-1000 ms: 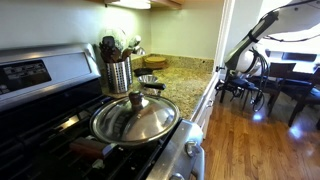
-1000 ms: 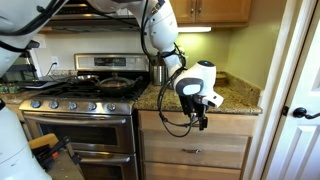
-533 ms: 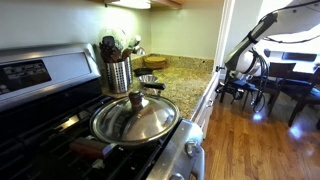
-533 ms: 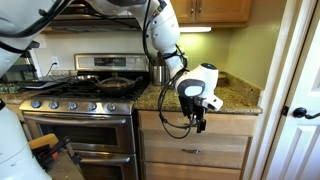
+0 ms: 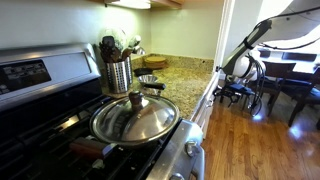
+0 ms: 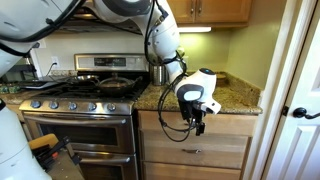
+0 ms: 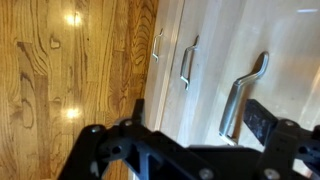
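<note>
Three cabinet handles (image 7: pixel 243 95), long axes parallel to floorboards (image 7: pixel 60 90), end effector (image 6: pixel 199 126) open

Exterior views: low on stove (image 5: pixel 40 75), facing cabinets (image 6: pixel 195 150); wrist near handles (image 7: pixel 243 95).

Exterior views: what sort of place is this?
Most likely a home kitchen: a gas stove with a lidded pan on it, and a granite counter over wood cabinets.
</note>
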Robot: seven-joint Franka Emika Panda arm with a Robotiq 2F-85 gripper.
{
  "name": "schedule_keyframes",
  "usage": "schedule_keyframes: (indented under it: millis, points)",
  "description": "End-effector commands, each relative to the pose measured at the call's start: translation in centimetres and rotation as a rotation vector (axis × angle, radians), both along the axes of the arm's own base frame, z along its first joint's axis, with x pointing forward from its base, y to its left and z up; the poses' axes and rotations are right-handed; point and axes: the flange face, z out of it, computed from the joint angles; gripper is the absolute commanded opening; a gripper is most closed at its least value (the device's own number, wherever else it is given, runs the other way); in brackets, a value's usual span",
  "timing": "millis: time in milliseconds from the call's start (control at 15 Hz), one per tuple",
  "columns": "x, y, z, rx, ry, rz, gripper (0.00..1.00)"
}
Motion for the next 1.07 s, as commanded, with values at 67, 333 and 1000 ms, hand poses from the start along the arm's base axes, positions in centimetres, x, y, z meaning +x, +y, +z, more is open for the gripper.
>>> schedule_keyframes:
  millis: [67, 333, 1000]
  points:
    - [1.4, 0.4, -1.6, -0.007, -0.034, -0.013, 1.00]
    - [2.1, 0.5, -3.0, 0.002, -0.033, -0.023, 1.00]
    - [2.8, 0.7, -3.3, -0.006, -0.046, -0.002, 0.39]
